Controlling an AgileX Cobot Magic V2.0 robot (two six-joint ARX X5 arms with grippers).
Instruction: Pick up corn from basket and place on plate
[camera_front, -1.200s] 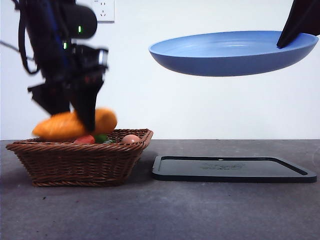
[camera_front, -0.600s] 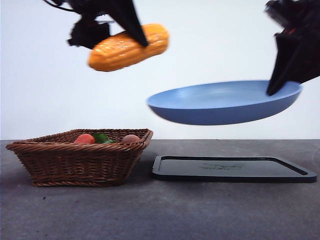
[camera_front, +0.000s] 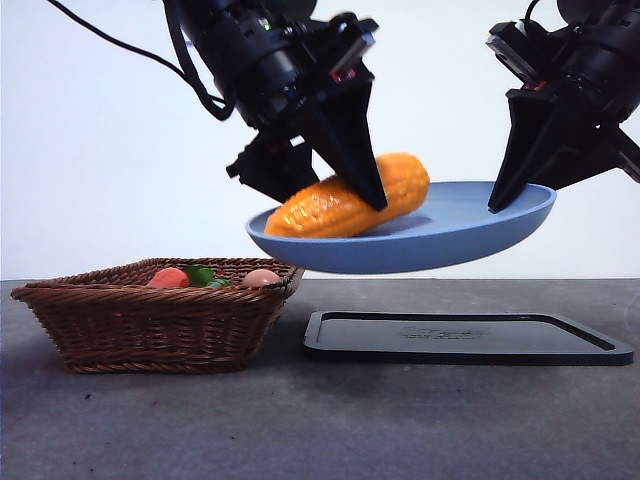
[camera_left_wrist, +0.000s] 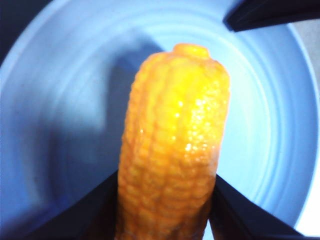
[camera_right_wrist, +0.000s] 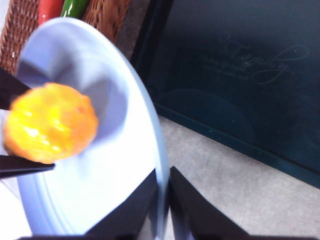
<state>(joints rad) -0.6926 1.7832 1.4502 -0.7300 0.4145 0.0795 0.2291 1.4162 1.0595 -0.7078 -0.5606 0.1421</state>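
Ribbed orange-yellow corn (camera_front: 345, 203) in left gripper (camera_front: 340, 190), over plate (camera_front: 470, 235)

- I'm seeing the corn (camera_front: 345, 200) in glossy orange-yellow, with ribbed kernel rows running lengthwise and bright highlights.
- The plate (camera_front: 470, 235) reads light blue, with a darker blue shadow under the cob.
- My left gripper (camera_front: 335, 190) and right gripper (camera_front: 520, 175) are both black.
- The basket (camera_front: 160, 325) is dark-brown woven wicker with a braided rim.
- Inside it I catch a red-orange fruit (camera_front: 168, 278), something green (camera_front: 201, 275) and a pale pinkish ball (camera_front: 261, 277).
- The tray (camera_front: 465, 340) is flat black with faint script lettering.
- The table (camera_front: 320, 430) is grey, against a white wall (camera_front: 110, 180).
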